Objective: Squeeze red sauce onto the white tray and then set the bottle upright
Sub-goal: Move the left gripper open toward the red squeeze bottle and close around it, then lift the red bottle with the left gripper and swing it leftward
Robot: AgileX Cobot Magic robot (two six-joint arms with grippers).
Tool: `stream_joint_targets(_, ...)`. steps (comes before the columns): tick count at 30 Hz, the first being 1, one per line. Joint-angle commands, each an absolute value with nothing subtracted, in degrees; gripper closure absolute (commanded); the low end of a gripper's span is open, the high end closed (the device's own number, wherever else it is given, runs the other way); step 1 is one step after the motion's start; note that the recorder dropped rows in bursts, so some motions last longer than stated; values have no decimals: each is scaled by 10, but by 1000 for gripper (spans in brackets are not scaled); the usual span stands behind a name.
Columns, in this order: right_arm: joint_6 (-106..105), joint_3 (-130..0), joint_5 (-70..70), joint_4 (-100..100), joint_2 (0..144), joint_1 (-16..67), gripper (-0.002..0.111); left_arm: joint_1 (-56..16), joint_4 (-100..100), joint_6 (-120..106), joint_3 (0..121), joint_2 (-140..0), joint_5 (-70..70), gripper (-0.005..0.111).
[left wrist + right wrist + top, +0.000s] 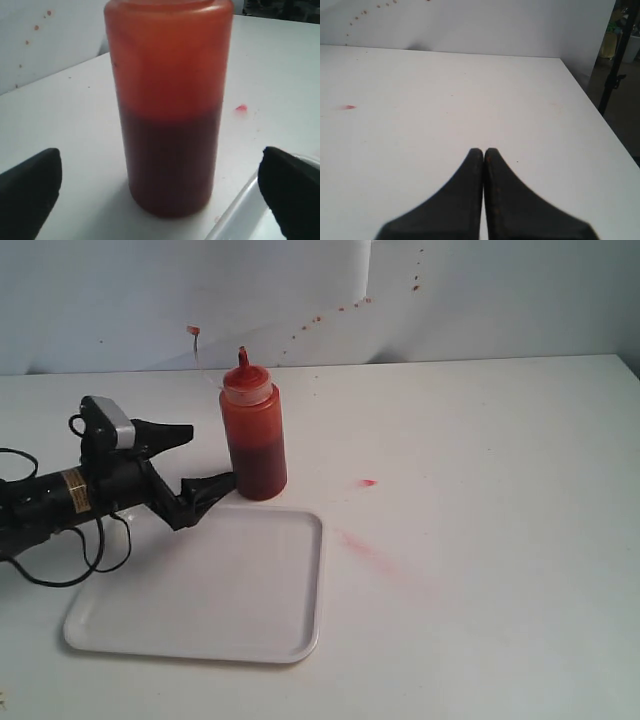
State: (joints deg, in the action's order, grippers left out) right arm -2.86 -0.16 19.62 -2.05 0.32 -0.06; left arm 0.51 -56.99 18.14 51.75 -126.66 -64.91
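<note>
Exterior view: the white tray point(200, 590) lies flat on the surface point(480, 440), nearest the camera. Just past its far rim, the left tool point(205, 455) is spread wide to the left of the bottle point(254, 440), gripping nothing. The bottle stands upright on the surface beside that rim, nozzle up, with a small red spot point(368, 482) to its right. In the right wrist view, the right tool point(484, 160) is fully closed and empty.

Bottle point(169, 115) cap & nozzle off-frame, L wrist view; tray point(239, 212) mostly off-frame.
</note>
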Motion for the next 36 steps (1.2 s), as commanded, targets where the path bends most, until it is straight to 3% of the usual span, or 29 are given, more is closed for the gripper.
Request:
stream_joint_targets(1,-25,0,196,-19,0,0,108,-6,-619,225,588,-1329,-627,2)
stream_joint_targets(6,-25,0,196,-19,0,0,108,-29,-622,225,646,-1369,-624,2)
stream_joint_targets(14,-25,0,196,-19,0,0,108,-100,-606,225,708,-1369,-490,2)
stream_joint_targets(28,-25,0,196,-19,0,0,108,-103,-571,267,709,-1369,-456,4)
stream_joint_targets(30,-25,0,196,-19,0,0,108,-103,-571,267,709,-1369,-448,11)
stream_joint_targets(32,-25,0,196,-19,0,0,108,-103,-571,267,709,-1369,-447,26)
stream_joint_targets(36,-25,0,196,-19,0,0,108,-103,-571,267,709,-1369,-447,78)
